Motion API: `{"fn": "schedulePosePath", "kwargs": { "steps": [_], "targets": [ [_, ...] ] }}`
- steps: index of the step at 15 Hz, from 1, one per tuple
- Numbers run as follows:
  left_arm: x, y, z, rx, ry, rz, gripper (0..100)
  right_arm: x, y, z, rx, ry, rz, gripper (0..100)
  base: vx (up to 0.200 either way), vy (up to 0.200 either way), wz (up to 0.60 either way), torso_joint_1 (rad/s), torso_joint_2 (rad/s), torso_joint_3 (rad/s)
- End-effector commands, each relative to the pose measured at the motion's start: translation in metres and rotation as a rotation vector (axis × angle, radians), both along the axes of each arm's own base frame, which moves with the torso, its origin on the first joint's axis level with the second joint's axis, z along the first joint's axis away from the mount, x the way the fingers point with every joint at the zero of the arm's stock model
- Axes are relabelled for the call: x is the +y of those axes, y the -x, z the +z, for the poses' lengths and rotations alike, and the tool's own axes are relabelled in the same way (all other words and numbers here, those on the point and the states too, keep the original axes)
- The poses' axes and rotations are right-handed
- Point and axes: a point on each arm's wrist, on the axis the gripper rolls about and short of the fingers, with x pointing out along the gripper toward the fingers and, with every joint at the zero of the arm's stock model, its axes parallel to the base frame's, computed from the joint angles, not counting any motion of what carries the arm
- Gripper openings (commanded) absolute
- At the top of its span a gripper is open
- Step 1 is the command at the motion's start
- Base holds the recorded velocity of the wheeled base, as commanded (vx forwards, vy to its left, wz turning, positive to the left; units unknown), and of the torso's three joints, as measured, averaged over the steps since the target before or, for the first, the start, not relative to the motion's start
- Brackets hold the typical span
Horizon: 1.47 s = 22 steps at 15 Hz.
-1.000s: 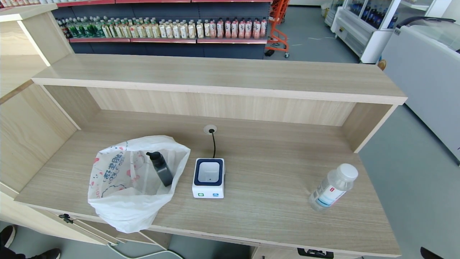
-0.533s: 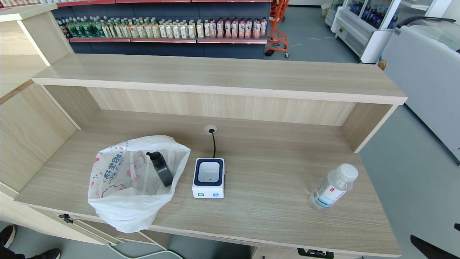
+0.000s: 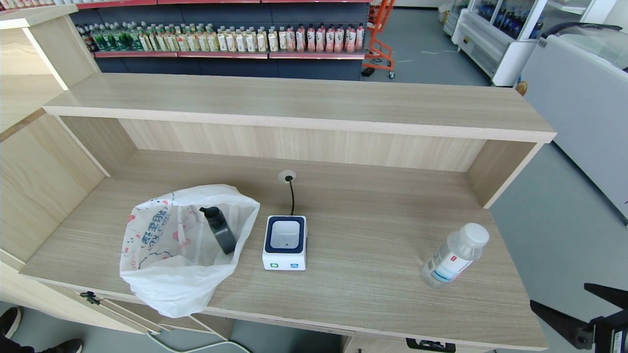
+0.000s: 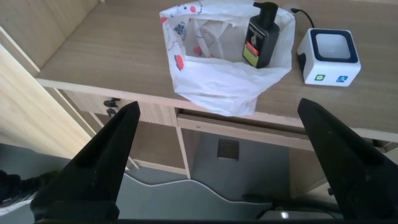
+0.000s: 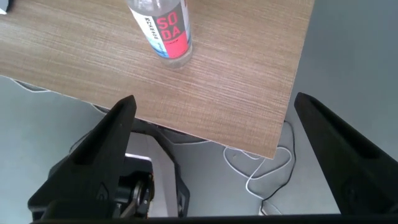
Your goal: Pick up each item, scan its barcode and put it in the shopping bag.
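With the right gripper (image 3: 558, 294) spread wide off the counter's (image 3: 373, 294) near right corner, close it level around the midsection of the soda bottle (image 3: 454, 255) standing near that edge, leaving the label unobstructed for the scanner (image 3: 285, 242).

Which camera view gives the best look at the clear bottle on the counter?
The head view: the clear bottle shows whole there, white cap to base, standing near the right end of the counter. The right wrist view has its labelled body close up, the cap cut off at the edge.
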Motion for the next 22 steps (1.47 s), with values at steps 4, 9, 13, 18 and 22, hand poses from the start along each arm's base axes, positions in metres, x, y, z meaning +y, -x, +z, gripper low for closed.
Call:
{"fn": "schedulePosePath", "kwargs": {
  "steps": [4, 9, 13, 18, 22],
  "targets": [
    [0.0, 0.0, 0.0, -0.001, 0.001, 0.0, 100, 0.003, -0.017, -0.009, 0.056, 0.001, 0.027, 100, 0.0, 0.0, 0.0, 0.0, 0.0, 0.0],
    [0.0, 0.0, 0.0, -0.001, 0.001, -0.001, 100, 0.007, -0.03, -0.012, 0.051, 0.021, 0.062, 100, 0.0, 0.0, 0.0, 0.0, 0.0, 0.0],
    [0.0, 0.0, 0.0, -0.001, 0.001, 0.0, 100, 0.01, -0.036, -0.013, 0.035, 0.044, 0.09, 100, 0.0, 0.0, 0.0, 0.0, 0.0, 0.0],
    [0.0, 0.0, 0.0, -0.001, 0.001, 0.0, 100, 0.013, -0.046, -0.014, 0.015, 0.059, 0.118, 100, 0.0, 0.0, 0.0, 0.0, 0.0, 0.0],
    [0.0, 0.0, 0.0, -0.001, 0.001, 0.0, 100, 0.015, -0.055, -0.018, 0.016, 0.076, 0.13, 100, 0.0, 0.0, 0.0, 0.0, 0.0, 0.0]
  ]
}}
